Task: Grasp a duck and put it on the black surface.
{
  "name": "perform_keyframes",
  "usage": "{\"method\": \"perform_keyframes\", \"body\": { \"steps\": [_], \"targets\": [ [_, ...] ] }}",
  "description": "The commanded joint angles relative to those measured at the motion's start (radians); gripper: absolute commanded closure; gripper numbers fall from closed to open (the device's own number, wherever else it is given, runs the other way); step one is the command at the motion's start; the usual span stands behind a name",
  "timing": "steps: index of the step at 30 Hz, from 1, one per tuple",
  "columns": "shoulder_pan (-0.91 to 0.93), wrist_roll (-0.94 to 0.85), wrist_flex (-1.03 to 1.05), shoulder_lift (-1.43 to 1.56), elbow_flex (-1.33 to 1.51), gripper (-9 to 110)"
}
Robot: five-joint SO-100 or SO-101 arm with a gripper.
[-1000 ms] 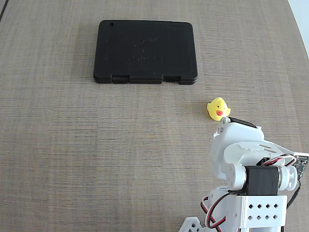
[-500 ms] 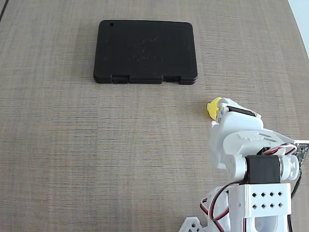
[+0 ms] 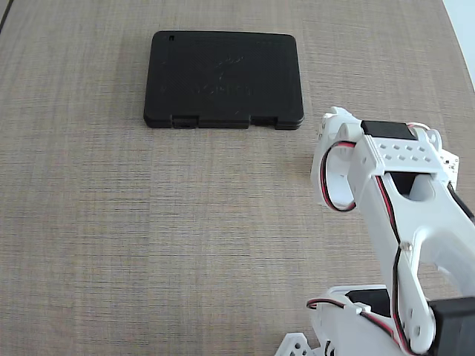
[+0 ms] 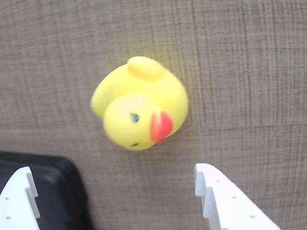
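On the woven tan bench (image 3: 111,222), my arm has swung over the duck (image 4: 139,110), tool (image 4: 115,201) wide open, empty, poised to descend.

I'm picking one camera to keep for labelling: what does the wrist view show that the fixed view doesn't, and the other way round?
Only the wrist view shows the duck, lying on the table ahead of the open pincer, whose fingertips touch nothing. Only the fixed view shows the whole black surface, empty, and the arm, which hides the duck there. Both share the wood-grain table and the black surface, just a corner in the wrist view.
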Motion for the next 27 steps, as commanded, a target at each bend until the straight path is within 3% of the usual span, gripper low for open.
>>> {"method": "perform_keyframes", "body": {
  "steps": [1, 8, 20, 27],
  "targets": [
    [0.008, 0.002, 0.055, -0.141, -0.115, 68],
    [0.121, -0.003, 0.117, -0.221, -0.212, 68],
    [0.114, 0.005, 0.117, -0.296, -0.247, 68],
    [0.112, 0.005, 0.117, -0.288, -0.247, 86]
  ]
}}
